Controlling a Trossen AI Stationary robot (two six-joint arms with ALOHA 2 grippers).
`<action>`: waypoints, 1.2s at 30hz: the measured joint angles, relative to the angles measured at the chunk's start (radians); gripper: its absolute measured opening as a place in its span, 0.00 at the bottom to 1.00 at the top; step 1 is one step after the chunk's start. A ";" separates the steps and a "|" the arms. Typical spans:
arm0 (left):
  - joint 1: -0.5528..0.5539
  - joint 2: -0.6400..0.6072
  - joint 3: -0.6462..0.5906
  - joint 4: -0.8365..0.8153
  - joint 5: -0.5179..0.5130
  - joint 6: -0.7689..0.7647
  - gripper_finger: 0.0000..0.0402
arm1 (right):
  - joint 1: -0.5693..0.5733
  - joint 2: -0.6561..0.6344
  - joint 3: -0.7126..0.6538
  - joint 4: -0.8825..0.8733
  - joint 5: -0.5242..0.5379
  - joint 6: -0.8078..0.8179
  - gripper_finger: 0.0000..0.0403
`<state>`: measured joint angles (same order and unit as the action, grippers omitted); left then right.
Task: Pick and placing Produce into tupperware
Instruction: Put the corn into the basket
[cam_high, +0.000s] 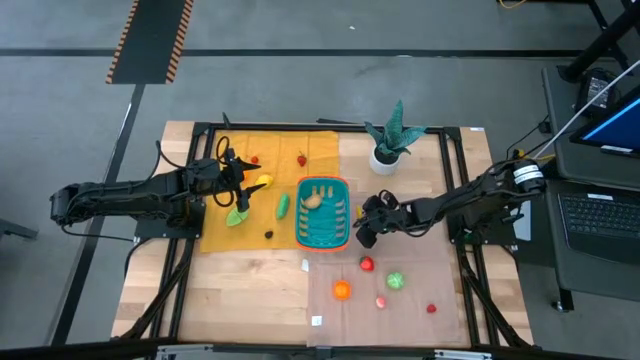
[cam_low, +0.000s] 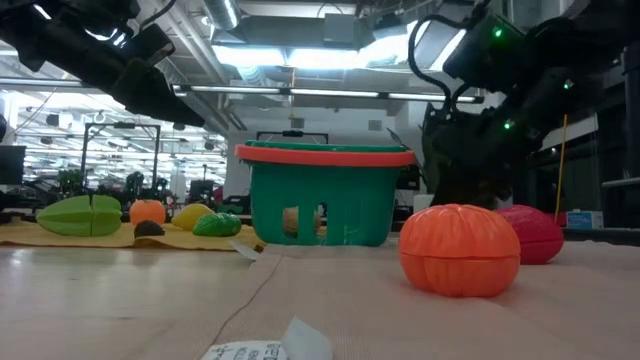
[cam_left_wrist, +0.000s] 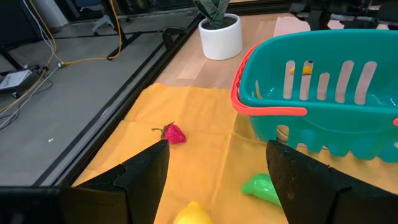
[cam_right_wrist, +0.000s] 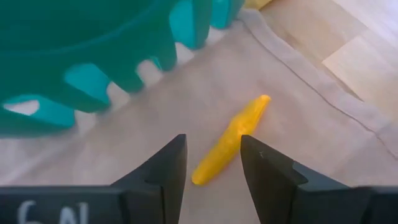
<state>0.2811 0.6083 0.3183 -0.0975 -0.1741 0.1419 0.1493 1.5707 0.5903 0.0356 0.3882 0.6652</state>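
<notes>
Straddling yellow veg w/ right gripper, beside basket.

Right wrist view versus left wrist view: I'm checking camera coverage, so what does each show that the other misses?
Only the right wrist view shows a slim yellow piece lying on tan cloth, partly between the right claw's open fingers. Only the left wrist view shows a strawberry and a green piece on yellow cloth, the potted plant, and the open left claw. Both show the teal basket.
</notes>
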 joint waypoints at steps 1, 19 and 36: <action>0.000 0.000 0.000 0.000 0.000 0.000 0.65 | 0.000 0.004 0.000 0.000 0.000 -0.013 0.38; 0.000 0.000 0.000 -0.007 0.000 0.000 0.65 | 0.000 0.066 0.000 0.051 0.002 -0.020 0.38; 0.000 0.000 0.000 -0.007 0.000 0.000 0.65 | 0.000 0.064 0.000 0.051 0.003 -0.020 0.32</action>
<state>0.2813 0.6086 0.3187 -0.1047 -0.1742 0.1421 0.1493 1.6344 0.5907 0.0868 0.3912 0.6456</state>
